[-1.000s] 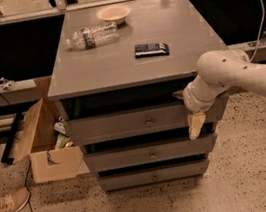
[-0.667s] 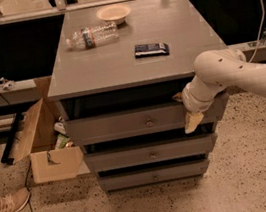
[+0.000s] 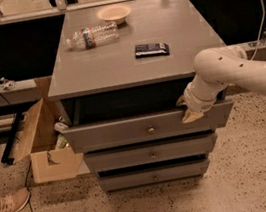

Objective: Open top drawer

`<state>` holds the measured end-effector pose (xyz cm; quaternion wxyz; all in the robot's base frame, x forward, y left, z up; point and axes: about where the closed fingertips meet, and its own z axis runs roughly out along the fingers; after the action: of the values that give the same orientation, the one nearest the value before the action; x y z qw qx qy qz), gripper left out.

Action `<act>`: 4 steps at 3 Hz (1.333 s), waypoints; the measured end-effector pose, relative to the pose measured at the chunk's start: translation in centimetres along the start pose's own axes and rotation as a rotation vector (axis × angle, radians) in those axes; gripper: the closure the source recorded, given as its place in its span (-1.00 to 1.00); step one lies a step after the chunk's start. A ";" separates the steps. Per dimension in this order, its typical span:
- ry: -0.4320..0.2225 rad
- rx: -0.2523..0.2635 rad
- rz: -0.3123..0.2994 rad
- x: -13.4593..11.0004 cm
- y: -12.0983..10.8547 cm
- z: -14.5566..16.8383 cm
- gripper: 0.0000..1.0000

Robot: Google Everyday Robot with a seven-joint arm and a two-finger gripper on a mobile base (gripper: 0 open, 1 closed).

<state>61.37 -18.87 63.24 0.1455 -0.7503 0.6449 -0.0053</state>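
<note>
While gripper (image 3: 185,108) touches top drawer (image 3: 127,130) rim, carton (image 3: 39,144) beside.

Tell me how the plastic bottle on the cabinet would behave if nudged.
The bottle lies on its side, so it would probably roll. It looks clear and empty, likely light and crushable. The gripper is at the upper edge of the top drawer.

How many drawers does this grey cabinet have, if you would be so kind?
3. The top drawer, pulled partly out, with the gripper at its upper right edge; the middle drawer beneath it; the bottom drawer lowest.
</note>
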 end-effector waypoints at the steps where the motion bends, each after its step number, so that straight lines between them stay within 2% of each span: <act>1: 0.000 0.000 0.000 -0.2 -0.1 -0.5 1.00; 2: 0.000 0.000 0.000 -0.2 -0.1 -0.5 -1.00; 3: 0.000 0.000 0.000 -0.2 -0.1 -0.5 -1.00; 4: -0.001 -0.037 -0.002 -0.1 0.5 -0.2 -1.00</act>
<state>60.85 -18.88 63.33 0.1318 -0.7535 0.6441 0.0068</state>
